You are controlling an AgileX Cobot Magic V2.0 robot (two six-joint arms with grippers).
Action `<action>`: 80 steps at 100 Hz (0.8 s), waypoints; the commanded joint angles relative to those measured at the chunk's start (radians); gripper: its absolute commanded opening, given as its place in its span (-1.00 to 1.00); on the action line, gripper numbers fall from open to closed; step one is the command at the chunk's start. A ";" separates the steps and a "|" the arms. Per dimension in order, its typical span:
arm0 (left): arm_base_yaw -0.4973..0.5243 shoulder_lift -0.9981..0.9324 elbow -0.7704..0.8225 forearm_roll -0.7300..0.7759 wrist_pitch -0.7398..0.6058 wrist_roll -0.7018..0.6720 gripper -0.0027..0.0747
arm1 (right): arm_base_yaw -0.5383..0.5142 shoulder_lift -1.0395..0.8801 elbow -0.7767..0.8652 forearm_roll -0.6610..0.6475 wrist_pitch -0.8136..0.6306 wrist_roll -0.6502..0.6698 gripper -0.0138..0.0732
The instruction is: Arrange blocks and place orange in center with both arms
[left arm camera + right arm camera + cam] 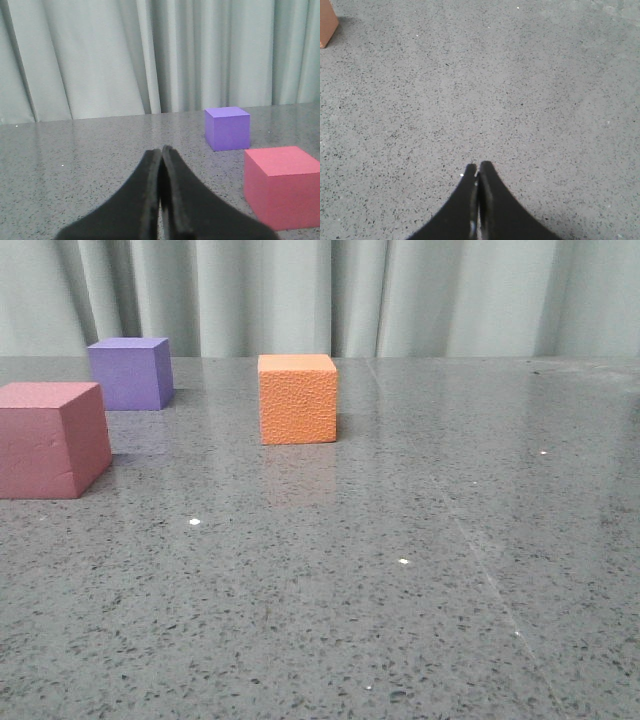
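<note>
Pink-red cube (52, 439) nearest, purple cube (130, 373) and orange cube (298, 398) behind; both grippers (161, 150) (478, 167) pressed together, empty.

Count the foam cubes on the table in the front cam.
3. Pink-red cube nearest the camera at the left edge, partly cut off. Purple cube behind it, further back. Orange cube alone near the middle. None stacked or touching; more could sit outside the frame.

3 foam cubes are sitting on the table (420, 620): 1 pink-red cube (52, 438), 1 purple cube (129, 372) and 1 orange cube (298, 398). 2 black grippers are showing, the left gripper (161, 150) and the right gripper (478, 166).
</note>
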 commanded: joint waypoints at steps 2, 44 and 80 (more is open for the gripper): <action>0.001 -0.033 0.055 -0.007 -0.078 -0.003 -0.98 | -0.007 0.008 -0.024 -0.031 -0.057 -0.002 -0.84; 0.001 -0.033 0.055 -0.007 -0.078 -0.003 -0.98 | -0.006 -0.068 0.116 -0.017 -0.287 -0.002 -0.84; 0.001 -0.033 0.055 -0.007 -0.078 -0.003 -0.98 | -0.006 -0.284 0.421 0.005 -0.628 -0.004 -0.84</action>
